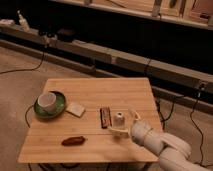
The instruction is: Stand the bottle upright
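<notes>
A small white bottle [119,120] stands upright on the wooden table [95,90], right of centre, beside a dark bar. My gripper [125,124] is just to the right of the bottle and a little nearer. Its fingers are spread: one finger [116,131] lies in front of the bottle's base and the other [134,116] sits to its right. The bottle stands at the mouth of the open fingers, and I cannot tell whether a finger still touches it. My white arm [160,147] comes in from the lower right.
A white bowl [47,101] sits on a green plate [59,106] at the table's left. A pale square pad [76,109], a dark snack bar [104,118] and a brown oblong item [73,141] lie on the table. Cables run over the floor; a long bench stands behind.
</notes>
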Available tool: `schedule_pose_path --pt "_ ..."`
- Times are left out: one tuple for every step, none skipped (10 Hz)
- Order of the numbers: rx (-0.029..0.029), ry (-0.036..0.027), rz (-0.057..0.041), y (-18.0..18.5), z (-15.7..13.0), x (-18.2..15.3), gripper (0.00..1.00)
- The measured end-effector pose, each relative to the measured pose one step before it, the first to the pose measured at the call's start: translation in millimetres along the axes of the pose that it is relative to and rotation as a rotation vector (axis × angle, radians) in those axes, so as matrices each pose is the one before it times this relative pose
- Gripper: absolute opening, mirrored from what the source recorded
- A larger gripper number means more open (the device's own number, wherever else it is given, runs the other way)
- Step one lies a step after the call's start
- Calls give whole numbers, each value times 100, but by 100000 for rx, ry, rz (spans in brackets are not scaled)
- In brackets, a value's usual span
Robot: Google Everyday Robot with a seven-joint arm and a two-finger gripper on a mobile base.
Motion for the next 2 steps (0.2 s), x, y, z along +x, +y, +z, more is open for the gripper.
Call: schedule_pose_path --pt "-8 -27 -40 1 -17 -22 80" --pt "225 -33 -11 -65 95 6 80"
